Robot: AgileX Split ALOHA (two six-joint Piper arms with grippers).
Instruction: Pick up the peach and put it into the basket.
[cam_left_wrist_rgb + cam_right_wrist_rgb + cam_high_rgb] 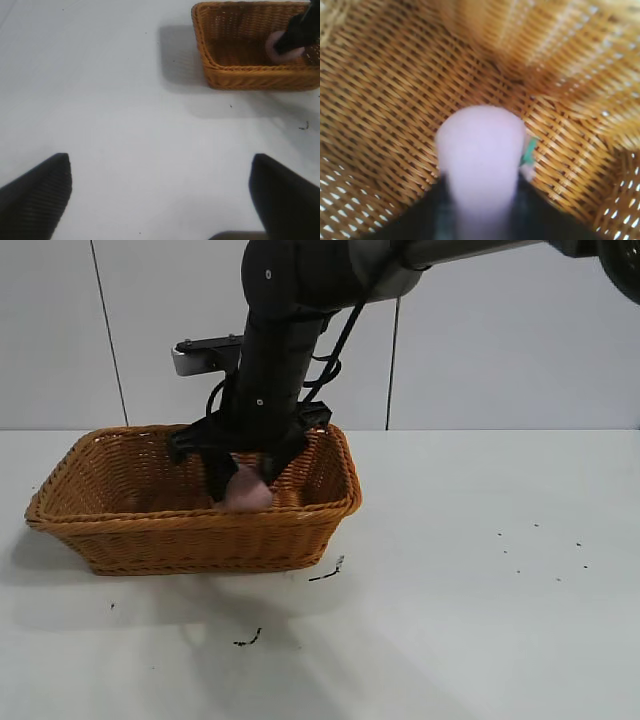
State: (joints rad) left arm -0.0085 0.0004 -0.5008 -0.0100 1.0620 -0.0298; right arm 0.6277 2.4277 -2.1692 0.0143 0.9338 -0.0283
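Only the right wrist view shows a small green tag beside the smooth pale-pink rounded peach [479,157], blurred, over the woven floor of the rectangular orange-brown wicker basket [110,530]. The right gripper [243,480] reaches steeply down inside the basket, clamped on the peach. The left gripper [160,195] hovers spread wide over the white table [110,100], holding nothing.

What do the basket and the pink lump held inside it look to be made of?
The orange-brown rectangular woven basket looks like wicker: interlaced strands, braided rim, gaps showing light. The small pale-pink rounded peach, clamped in the right pincer, looks smooth and matte, possibly foam or plastic; the material stays uncertain.
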